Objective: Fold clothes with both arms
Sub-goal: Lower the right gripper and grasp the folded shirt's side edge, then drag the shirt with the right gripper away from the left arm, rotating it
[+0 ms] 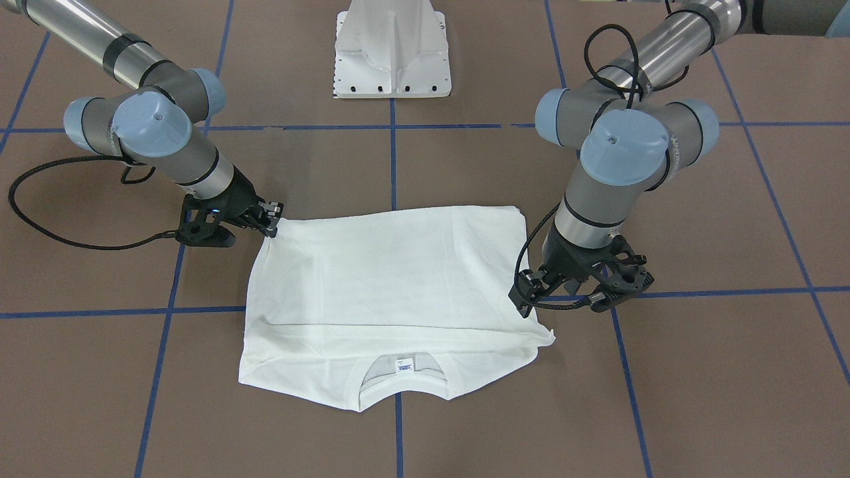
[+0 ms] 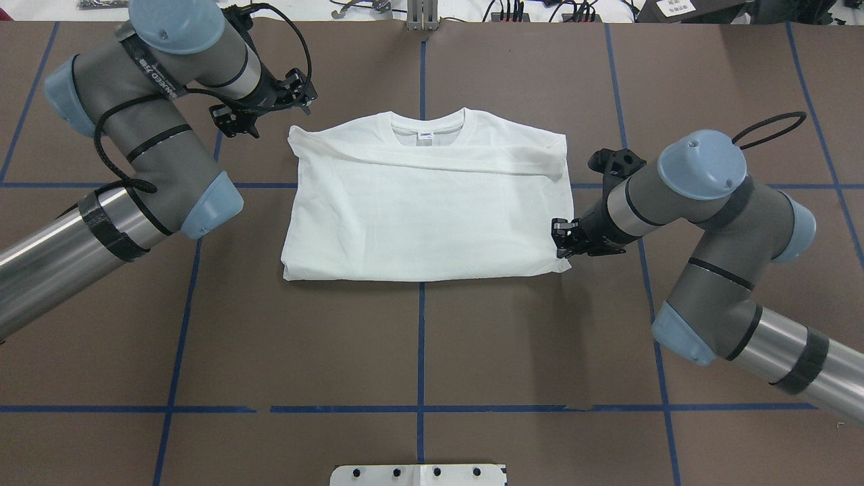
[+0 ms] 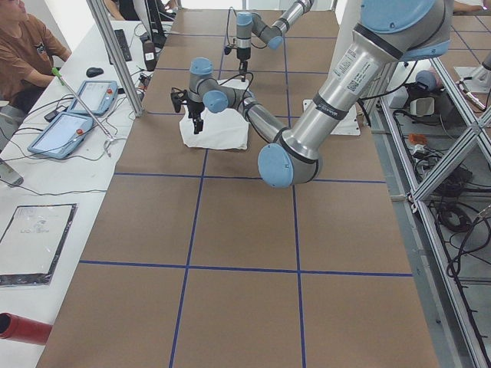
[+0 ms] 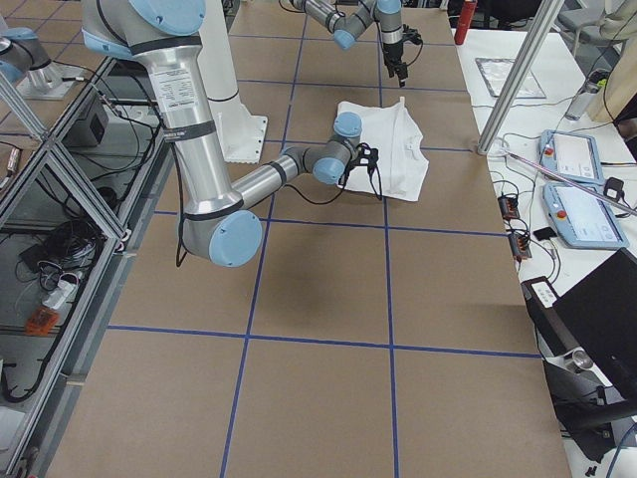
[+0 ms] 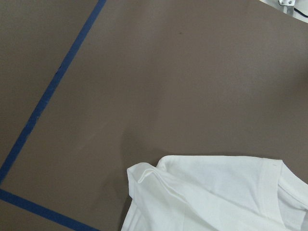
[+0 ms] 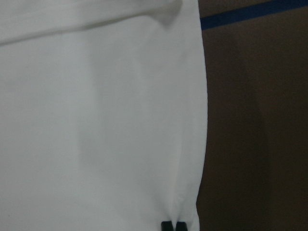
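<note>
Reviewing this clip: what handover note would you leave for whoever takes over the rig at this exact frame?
Right gripper: shut on the T-shirt at its right edge, near the robot-side corner.
Left gripper: looks open and empty, hovering just off the shirt's far left corner.
Shirt: lies flat, collar away from the robot, neck label showing.
Done: folded into a rough rectangle, with one fold across below the collar.
Left: probably another fold. The left gripper has no hold yet.
</note>
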Robot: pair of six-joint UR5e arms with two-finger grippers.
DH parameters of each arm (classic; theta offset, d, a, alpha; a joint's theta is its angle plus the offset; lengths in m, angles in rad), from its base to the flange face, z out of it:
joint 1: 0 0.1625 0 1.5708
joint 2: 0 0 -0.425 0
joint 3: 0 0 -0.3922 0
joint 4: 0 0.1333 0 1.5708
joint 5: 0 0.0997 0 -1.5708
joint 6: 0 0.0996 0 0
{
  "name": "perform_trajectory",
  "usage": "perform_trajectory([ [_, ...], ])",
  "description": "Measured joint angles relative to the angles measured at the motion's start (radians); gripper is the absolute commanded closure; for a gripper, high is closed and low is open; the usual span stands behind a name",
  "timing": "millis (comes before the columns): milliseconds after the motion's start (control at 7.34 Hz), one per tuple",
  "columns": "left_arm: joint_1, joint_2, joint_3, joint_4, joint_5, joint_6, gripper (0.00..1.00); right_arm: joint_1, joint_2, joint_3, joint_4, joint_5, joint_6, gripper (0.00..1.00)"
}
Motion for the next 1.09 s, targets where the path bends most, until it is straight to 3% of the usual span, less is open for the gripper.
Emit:
perform_trajectory([
  [545,0.005,0.0,-0.087,0.094,0.002,0.0,0.0,-0.076,-0.26,0.258,0.0,0.009,-0.002,1.0],
  [1090,0.007,0.0,-0.132,0.127,0.003,0.0,0.0,-0.312,-0.493,0.491,0.003,0.04,0.002,0.98],
])
